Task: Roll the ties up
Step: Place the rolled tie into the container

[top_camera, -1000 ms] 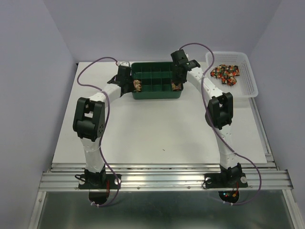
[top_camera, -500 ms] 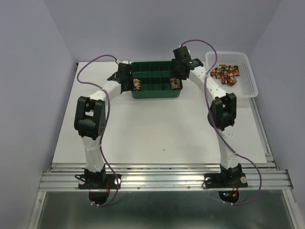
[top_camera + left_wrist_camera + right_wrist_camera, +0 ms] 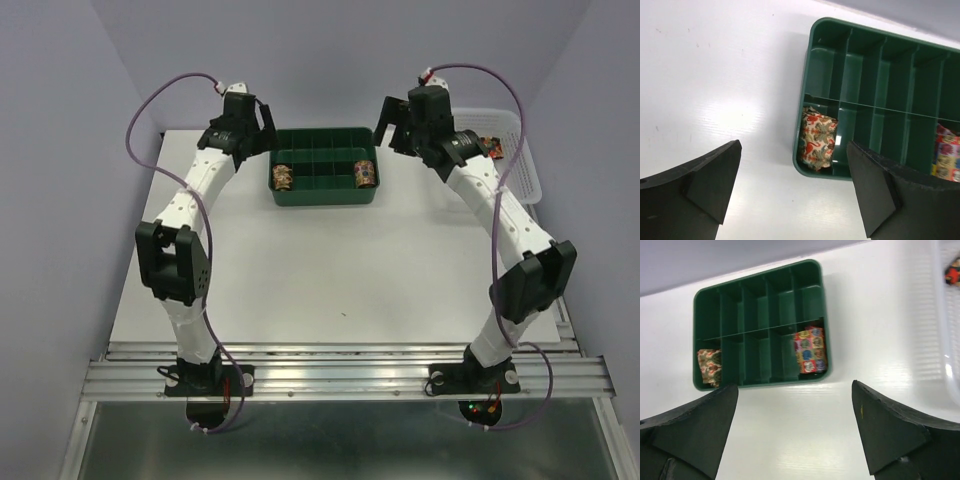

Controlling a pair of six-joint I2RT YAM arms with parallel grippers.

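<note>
Two grippers, both spread wide and empty: your left gripper (image 3: 794, 150) hovers by the left end of the green tray (image 3: 320, 197). One rolled tie (image 3: 283, 176) sits in its near-left compartment, a second rolled tie (image 3: 365, 173) in its near-right. Your right gripper (image 3: 795, 386) hovers by the right end. You cannot count the loose ties (image 3: 490, 146) in the one white basket (image 3: 527, 178).

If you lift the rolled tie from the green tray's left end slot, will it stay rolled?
Likely soft, light: the rolled tie is fabric, so it should squash. Nothing visibly fastens it; the green tray walls brace it, so it may unroll.

Bright even light, soft shadows, glare on table (image 3: 740, 107)
</note>
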